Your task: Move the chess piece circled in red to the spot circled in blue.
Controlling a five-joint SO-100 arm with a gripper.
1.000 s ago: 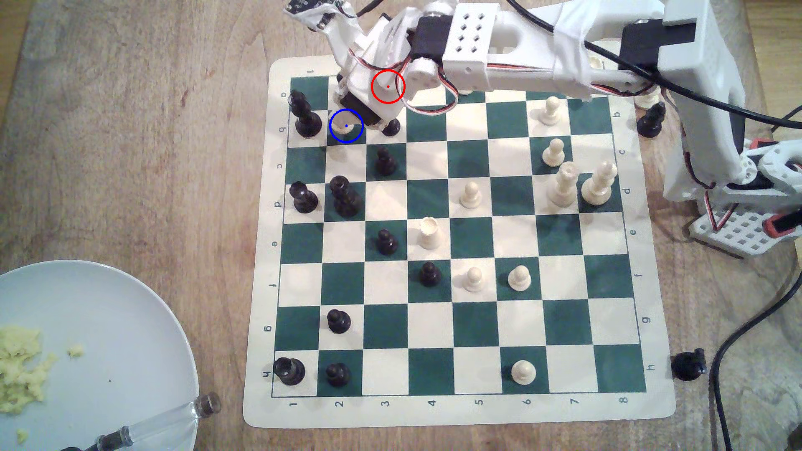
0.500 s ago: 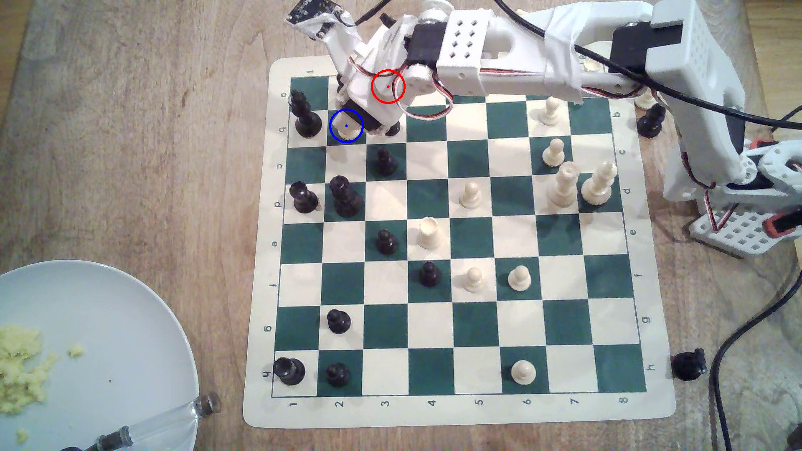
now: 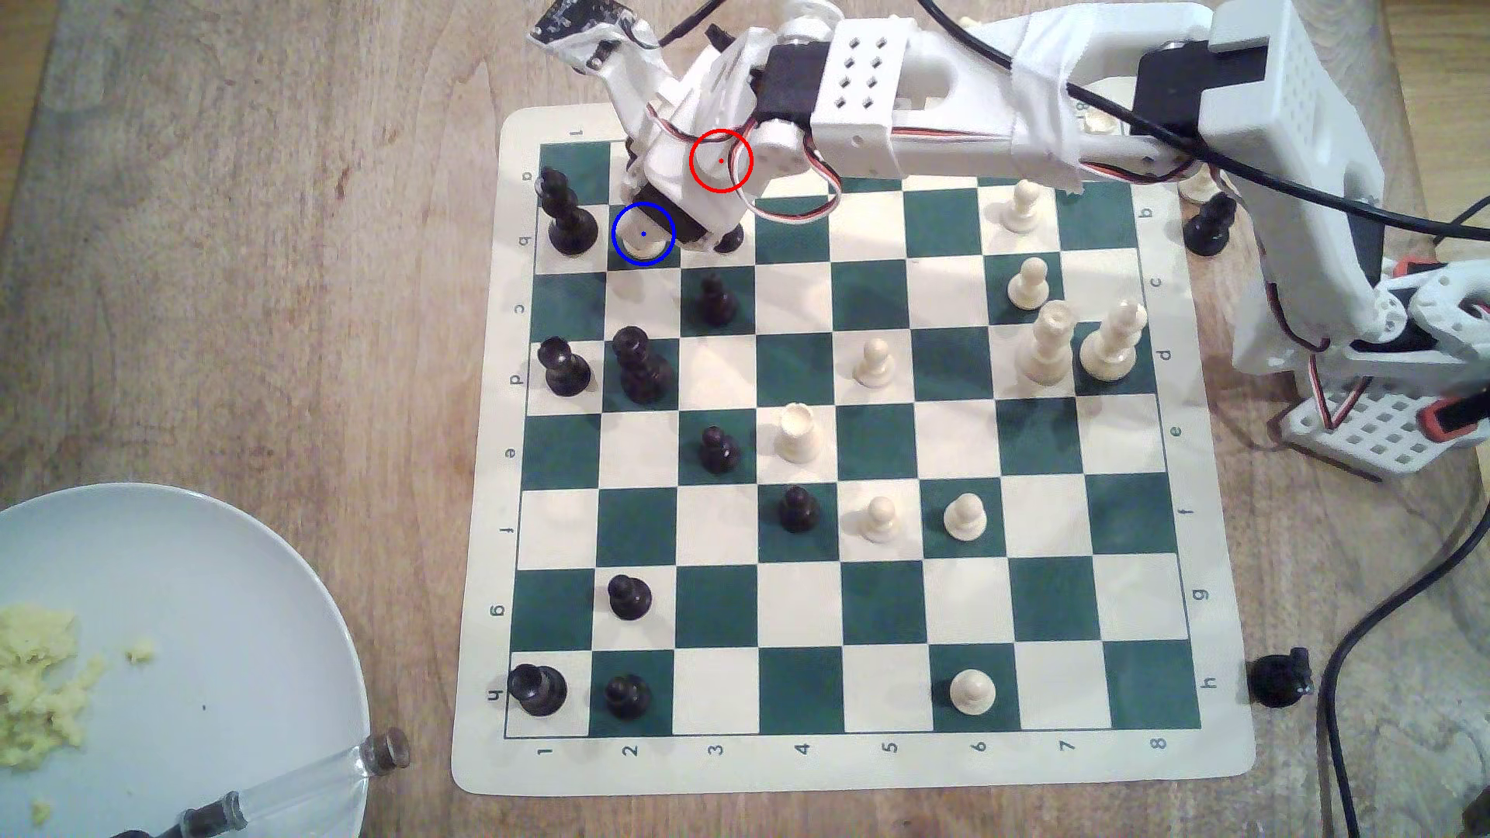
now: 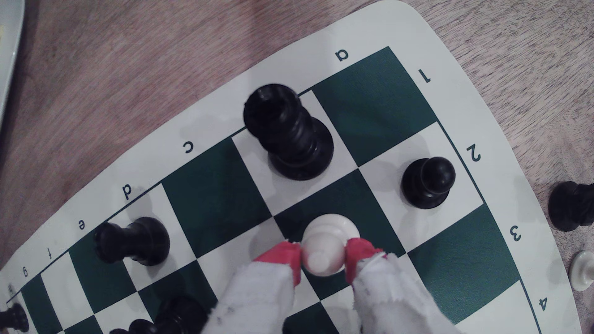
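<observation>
The gripper (image 4: 323, 257) is clamped on the cream-white piece (image 4: 324, 249), its two red fingertips (image 4: 286, 257) pressing against either side of the piece's rounded head in the wrist view. The piece stands upright with its broad round base on a dark green square (image 4: 360, 196) of the chessboard (image 3: 806, 765), and in the exterior view that square carries the blue ring (image 3: 643, 234), with the piece's base (image 3: 643, 246) showing inside the ring under the gripper body. Taking this cream piece as the landmark: a tall black piece (image 4: 287, 131) stands on the adjoining white square toward the board's lettered edge, a black pawn (image 4: 427, 181) stands on the white square next to it toward the numbered edge, and another black piece (image 4: 133, 241) sits farther along the lettered edge. The red ring (image 3: 721, 160) lies over the white arm itself, just beside the blue ring.
</observation>
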